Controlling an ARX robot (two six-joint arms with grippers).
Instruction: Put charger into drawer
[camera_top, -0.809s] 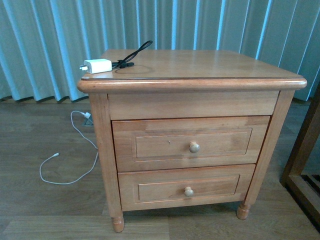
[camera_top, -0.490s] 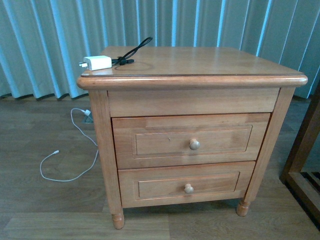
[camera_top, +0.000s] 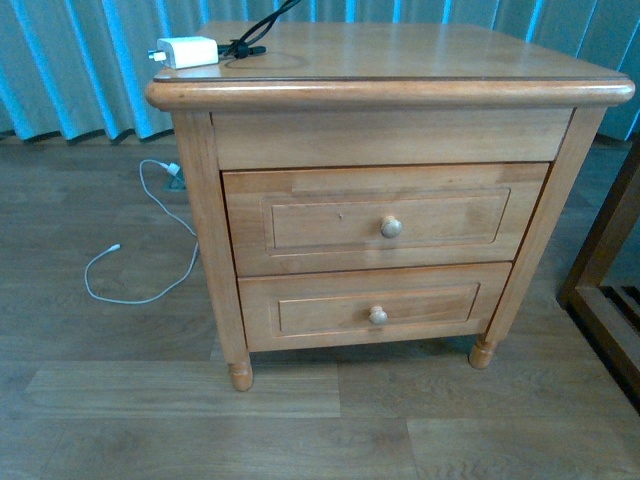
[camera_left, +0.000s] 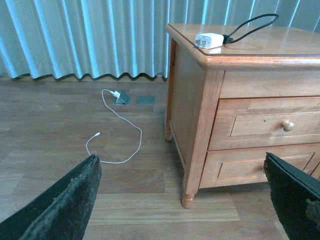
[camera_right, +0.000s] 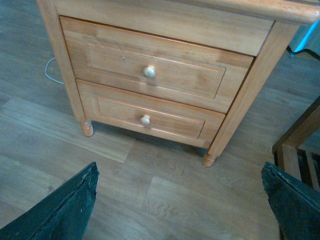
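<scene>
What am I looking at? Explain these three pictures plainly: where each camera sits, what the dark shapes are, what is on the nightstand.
This is a robot with two arms, each ending in a gripper. The front view comes from a camera on its body, facing a wooden nightstand; neither arm shows there. The other two views come from cameras on the wrists. The two dark shapes in each are the fingers of the left gripper and the right gripper, both open and holding nothing. On the nightstand's top lies a white charger with a black cable. The upper drawer is shut.
</scene>
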